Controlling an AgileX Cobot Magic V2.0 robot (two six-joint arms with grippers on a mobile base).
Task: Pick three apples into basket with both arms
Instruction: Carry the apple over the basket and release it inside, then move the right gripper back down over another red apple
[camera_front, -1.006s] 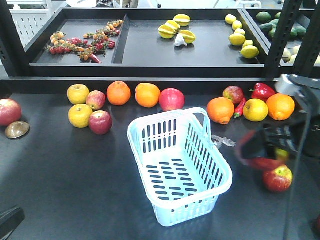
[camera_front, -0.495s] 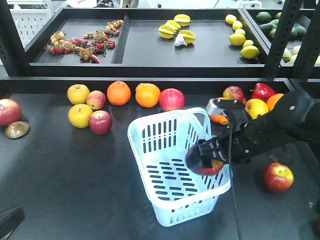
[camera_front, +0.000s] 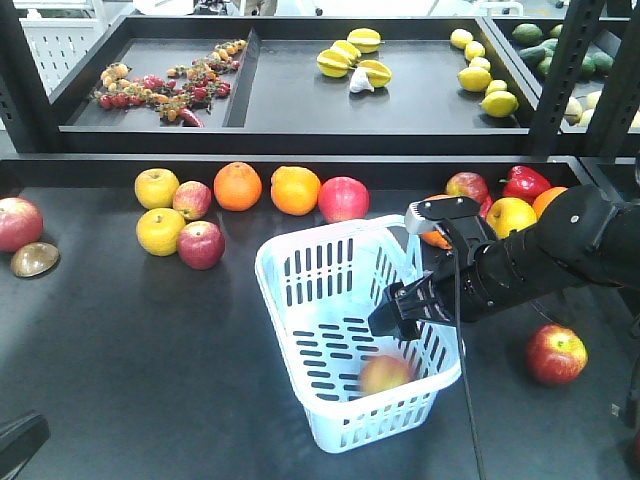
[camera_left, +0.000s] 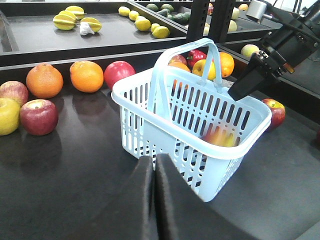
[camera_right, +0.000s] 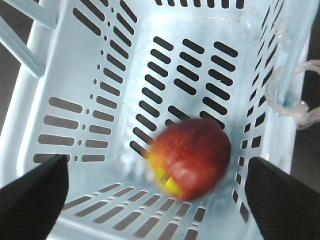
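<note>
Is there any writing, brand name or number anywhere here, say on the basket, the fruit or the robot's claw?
None: no word, number or logo can be read on the basket, the apple lying in it, the right claw, or anywhere else in view.

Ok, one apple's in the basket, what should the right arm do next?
Probably lift the right gripper clear of the basket and swing toward the red apple on the table just right of it. The jaws are open and empty, one apple lies on the basket floor, two more are needed.
</note>
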